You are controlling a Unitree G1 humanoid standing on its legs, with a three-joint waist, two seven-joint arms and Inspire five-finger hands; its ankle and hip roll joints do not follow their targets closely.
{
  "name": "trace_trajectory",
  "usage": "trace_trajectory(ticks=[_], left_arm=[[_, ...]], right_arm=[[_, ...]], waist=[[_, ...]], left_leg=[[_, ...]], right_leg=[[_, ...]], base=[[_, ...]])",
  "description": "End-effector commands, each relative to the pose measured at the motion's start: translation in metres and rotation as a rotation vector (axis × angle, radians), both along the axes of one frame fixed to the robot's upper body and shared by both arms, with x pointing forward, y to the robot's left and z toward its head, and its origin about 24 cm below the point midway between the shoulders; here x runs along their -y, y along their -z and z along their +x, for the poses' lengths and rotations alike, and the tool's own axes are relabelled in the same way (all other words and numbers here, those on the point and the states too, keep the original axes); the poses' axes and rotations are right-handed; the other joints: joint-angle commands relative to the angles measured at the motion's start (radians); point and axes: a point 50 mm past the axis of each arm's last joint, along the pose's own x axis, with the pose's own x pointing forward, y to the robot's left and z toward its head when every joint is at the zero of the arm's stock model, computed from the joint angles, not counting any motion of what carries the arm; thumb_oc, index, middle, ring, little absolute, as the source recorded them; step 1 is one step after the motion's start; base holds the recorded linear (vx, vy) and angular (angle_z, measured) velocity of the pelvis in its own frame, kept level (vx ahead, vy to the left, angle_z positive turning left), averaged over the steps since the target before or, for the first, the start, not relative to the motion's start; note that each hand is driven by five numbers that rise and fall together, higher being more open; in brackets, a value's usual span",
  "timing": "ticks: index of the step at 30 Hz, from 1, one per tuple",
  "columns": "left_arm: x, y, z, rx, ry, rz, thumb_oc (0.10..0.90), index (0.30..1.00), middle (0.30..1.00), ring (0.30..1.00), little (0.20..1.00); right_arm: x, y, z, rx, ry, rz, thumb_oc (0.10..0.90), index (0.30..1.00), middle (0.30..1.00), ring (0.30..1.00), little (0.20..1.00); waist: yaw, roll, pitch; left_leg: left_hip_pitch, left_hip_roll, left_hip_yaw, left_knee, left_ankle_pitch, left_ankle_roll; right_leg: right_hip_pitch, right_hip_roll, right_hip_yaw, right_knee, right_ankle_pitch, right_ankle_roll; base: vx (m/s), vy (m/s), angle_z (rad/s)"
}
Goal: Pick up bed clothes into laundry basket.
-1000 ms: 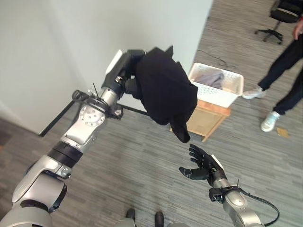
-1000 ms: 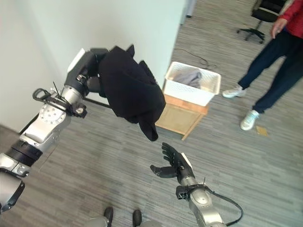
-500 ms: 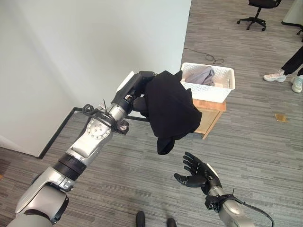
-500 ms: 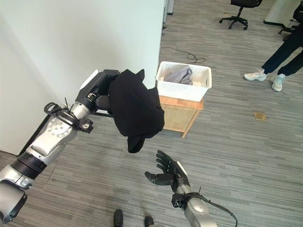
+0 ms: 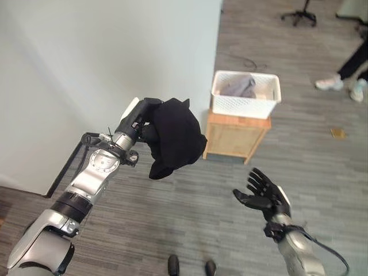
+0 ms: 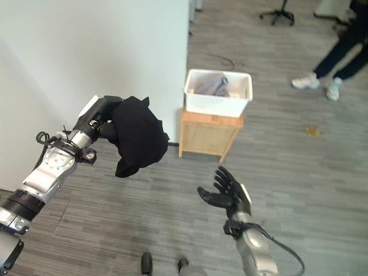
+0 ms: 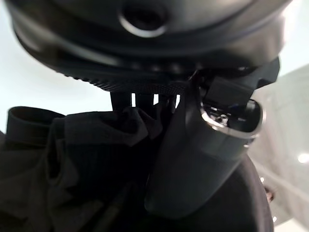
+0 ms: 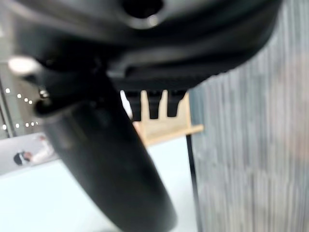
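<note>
Aloft, left robot hand [image 5: 145, 115] gripping black garment [image 5: 175, 137]

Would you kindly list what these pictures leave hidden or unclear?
- Left hand: its fingers are buried in the black garment in both eye views.
- Laundry basket: grey cloth inside; its wall hides the bottom.
- Person: cut off by the picture's edge.

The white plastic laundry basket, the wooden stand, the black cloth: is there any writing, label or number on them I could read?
None readable: no text shows on the white plastic laundry basket, the wooden stand, or the black cloth clutched in the left hand.
</note>
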Motion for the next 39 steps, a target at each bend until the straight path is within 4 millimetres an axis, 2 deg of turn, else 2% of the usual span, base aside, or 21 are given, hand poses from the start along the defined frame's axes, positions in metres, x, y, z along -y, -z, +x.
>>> trace_trajectory(ticks=[1, 2, 5, 9, 11, 12, 13, 14, 15, 17, 19, 21, 22, 26, 27, 29, 30, 34, 36, 37, 39], left_arm=[[0.009, -0.113, 0.007, 0.427, 0.031, -0.159, 0.400, 0.300, 0.300, 0.300, 0.300], [0.009, -0.113, 0.007, 0.427, 0.031, -0.159, 0.400, 0.300, 0.300, 0.300, 0.300], [0.009, -0.120, 0.004, 0.456, 0.037, -0.141, 0.400, 0.300, 0.300, 0.300, 0.300], [0.008, -0.123, 0.003, 0.472, 0.032, -0.130, 0.400, 0.300, 0.300, 0.300, 0.300], [0.003, -0.117, 0.001, 0.449, 0.033, -0.157, 0.400, 0.300, 0.300, 0.300, 0.300], [0.002, -0.114, 0.002, 0.433, 0.033, -0.180, 0.400, 0.300, 0.300, 0.300, 0.300], [0.003, -0.108, 0.003, 0.412, 0.022, -0.218, 0.400, 0.300, 0.300, 0.300, 0.300], [0.003, -0.108, 0.003, 0.413, 0.022, -0.218, 0.400, 0.300, 0.300, 0.300, 0.300], [0.003, -0.106, 0.003, 0.405, 0.020, -0.244, 0.400, 0.300, 0.300, 0.300, 0.300], [0.004, -0.106, 0.003, 0.404, 0.027, -0.260, 0.400, 0.300, 0.300, 0.300, 0.300], [0.005, -0.105, 0.001, 0.403, 0.041, -0.271, 0.400, 0.300, 0.300, 0.300, 0.300], [0.011, -0.107, 0.002, 0.411, 0.062, -0.270, 0.400, 0.300, 0.300, 0.300, 0.300], [0.011, -0.106, 0.004, 0.414, 0.048, -0.264, 0.400, 0.300, 0.300, 0.300, 0.300], [0.008, -0.106, 0.002, 0.423, 0.037, -0.254, 0.400, 0.300, 0.300, 0.300, 0.300], [0.013, -0.112, 0.003, 0.438, 0.061, -0.240, 0.400, 0.300, 0.300, 0.300, 0.300], [0.018, -0.113, 0.004, 0.438, 0.070, -0.234, 0.400, 0.300, 0.300, 0.300, 0.300], [0.021, -0.120, 0.004, 0.459, 0.082, -0.210, 0.400, 0.300, 0.300, 0.300, 0.300], [0.023, -0.126, 0.003, 0.483, 0.090, -0.198, 0.400, 0.300, 0.300, 0.300, 0.300], [0.026, -0.130, 0.001, 0.498, 0.105, -0.204, 0.400, 0.300, 0.300, 0.300, 0.300], [0.033, -0.134, 0.002, 0.508, 0.126, -0.215, 0.400, 0.300, 0.300, 0.300, 0.300], [0.033, -0.140, 0.003, 0.554, 0.091, -0.187, 0.400, 0.300, 0.300, 0.300, 0.300]], right_arm=[[0.004, -0.046, 0.018, 0.253, -0.004, 0.002, 0.800, 0.900, 0.900, 0.900, 0.900], [0.004, -0.046, 0.018, 0.253, -0.004, 0.002, 0.800, 0.900, 0.900, 0.900, 0.900], [0.006, -0.045, 0.019, 0.245, 0.004, -0.031, 0.800, 0.900, 0.900, 0.900, 0.900], [-0.002, -0.045, 0.021, 0.236, -0.050, -0.039, 0.800, 0.900, 0.900, 0.900, 0.900], [-0.004, -0.044, 0.020, 0.223, -0.086, -0.064, 0.800, 0.900, 0.900, 0.900, 0.900], [-0.007, -0.044, 0.021, 0.221, -0.109, -0.059, 0.800, 0.900, 0.900, 0.900, 0.900], [-0.010, -0.044, 0.022, 0.222, -0.117, -0.010, 0.800, 0.900, 0.900, 0.900, 0.900], [-0.010, -0.044, 0.022, 0.222, -0.117, -0.010, 0.800, 0.900, 0.900, 0.900, 0.900], [-0.012, -0.042, 0.021, 0.212, -0.132, -0.003, 0.800, 0.900, 0.900, 0.900, 0.900], [-0.010, -0.041, 0.021, 0.197, -0.146, -0.025, 0.800, 0.900, 0.900, 0.900, 0.900], [-0.008, -0.041, 0.021, 0.188, -0.155, -0.039, 0.800, 0.900, 0.900, 0.900, 0.900], [-0.008, -0.041, 0.019, 0.189, -0.159, -0.019, 0.800, 0.900, 0.900, 0.900, 0.900], [-0.005, -0.037, 0.016, 0.177, -0.155, -0.026, 0.800, 0.900, 0.900, 0.900, 0.900], [-0.005, -0.035, 0.015, 0.167, -0.164, -0.044, 0.800, 0.900, 0.900, 0.900, 0.900], [-0.009, -0.037, 0.018, 0.180, -0.164, -0.029, 0.800, 0.900, 0.900, 0.900, 0.900], [-0.011, -0.036, 0.017, 0.182, -0.161, -0.027, 0.800, 0.900, 0.900, 0.900, 0.900], [-0.011, -0.033, 0.014, 0.177, -0.133, 0.001, 0.800, 0.900, 0.900, 0.900, 0.900], [-0.012, -0.022, 0.004, 0.144, -0.109, 0.061, 0.800, 0.900, 0.900, 0.900, 0.900], [-0.009, -0.016, -0.002, 0.118, -0.101, 0.049, 0.800, 0.900, 0.900, 0.900, 0.900], [-0.005, -0.014, -0.005, 0.108, -0.087, 0.062, 0.800, 0.900, 0.900, 0.900, 0.900], [0.001, -0.018, -0.005, 0.121, -0.111, 0.035, 0.800, 0.900, 0.900, 0.900, 0.900]], waist=[[0.008, 0.009, -0.029], [0.008, 0.011, -0.029], [0.003, 0.012, -0.042], [-0.011, -0.003, -0.070], [-0.013, 0.003, -0.076], [-0.013, -0.001, -0.076], [0.004, -0.038, -0.056], [0.003, -0.038, -0.058], [0.021, -0.059, -0.042], [0.060, -0.082, -0.023], [0.086, -0.090, -0.015], [0.099, -0.083, -0.017], [0.111, -0.064, -0.021], [0.138, -0.044, -0.034], [0.109, -0.038, -0.054], [0.106, -0.038, -0.063], [0.079, -0.029, -0.066], [0.019, 0.005, -0.043], [0.016, 0.010, -0.046], [0.002, 0.003, -0.051], [-0.013, -0.024, -0.065]], left_leg=[[0.138, 0.066, 0.068, 0.060, -0.189, -0.105], [0.138, 0.069, 0.069, 0.059, -0.186, -0.105], [0.211, 0.128, 0.098, 0.044, -0.214, -0.160], [0.242, 0.200, 0.104, 0.072, -0.188, -0.203], [0.206, 0.274, 0.077, 0.189, -0.037, -0.225], [0.162, 0.305, 0.062, 0.292, 0.039, -0.209], [0.045, 0.363, 0.047, 0.530, 0.134, -0.160], [0.039, 0.363, 0.044, 0.531, 0.137, -0.161], [0.008, 0.359, 0.055, 0.623, 0.119, -0.145], [-0.083, 0.253, 0.009, 0.727, 0.049, -0.141], [-0.163, 0.213, 0.055, 0.711, 0.022, -0.145], [-0.213, 0.183, 0.129, 0.602, 0.011, -0.154], [-0.244, 0.103, 0.185, 0.440, -0.001, -0.141], [-0.261, 0.036, 0.227, 0.304, 0.020, -0.130], [-0.164, 0.049, 0.391, 0.250, -0.055, -0.072], [-0.125, 0.031, 0.403, 0.212, -0.069, -0.052], [-0.065, 0.011, 0.409, 0.179, -0.100, -0.022], [-0.010, 0.017, 0.341, 0.155, -0.102, -0.017], [0.008, 0.028, 0.305, 0.148, -0.106, -0.043], [0.015, 0.024, 0.257, 0.143, -0.117, -0.065], [0.010, 0.022, 0.215, 0.162, -0.131, -0.085]], right_leg=[[-0.017, -0.156, -0.012, -0.180, 0.097, 0.073], [-0.010, -0.154, -0.014, -0.195, 0.106, 0.072], [-0.045, -0.291, -0.107, -0.378, 0.207, 0.089], [-0.014, -0.261, -0.109, -0.386, 0.221, 0.106], [-0.021, -0.209, -0.115, -0.320, 0.192, 0.075], [-0.005, -0.179, -0.127, -0.312, 0.161, 0.041], [0.079, -0.129, -0.140, -0.348, 0.121, -0.036], [0.078, -0.129, -0.141, -0.352, 0.126, -0.037], [0.115, -0.116, -0.145, -0.366, 0.111, -0.059], [0.164, -0.112, -0.121, -0.405, 0.101, -0.070], [0.216, -0.107, -0.119, -0.431, 0.093, -0.067], [0.262, -0.100, -0.133, -0.447, 0.075, -0.067], [0.285, -0.073, -0.144, -0.438, 0.045, -0.065], [0.331, -0.039, -0.152, -0.429, 0.017, -0.061], [0.326, -0.050, -0.225, -0.314, -0.005, -0.036], [0.289, -0.072, -0.249, -0.191, 0.031, 0.000], [0.205, -0.116, -0.269, 0.033, 0.153, 0.090], [0.077, -0.099, -0.203, 0.187, 0.153, 0.080], [0.058, -0.168, -0.169, 0.053, 0.126, 0.049], [0.057, -0.192, -0.124, -0.111, 0.110, 0.039], [0.141, -0.184, -0.100, -0.329, 0.094, 0.040]], base=[[0.31, -0.103, -0.27], [0.33, -0.216, -0.39], [0.36, -0.304, -0.31], [0.33, -0.392, -0.11], [0.21, -0.391, 0.28], [0.39, -0.777, 0.32], [0.30, -0.644, 0.12], [0.35, -0.716, 0.02], [0.24, -0.347, -0.19], [0.38, -0.405, -0.35], [0.37, -0.263, -0.46], [0.41, -0.142, -0.09], [0.35, -0.077, -0.02], [0.37, -0.092, -0.04], [0.31, -0.036, -0.24], [0.33, 0.045, 0.23], [0.26, 0.095, 0.61], [0.20, -0.008, 0.97], [0.23, -0.207, 1.41], [0.21, -0.234, 0.91], [0.22, -0.240, 1.05]])
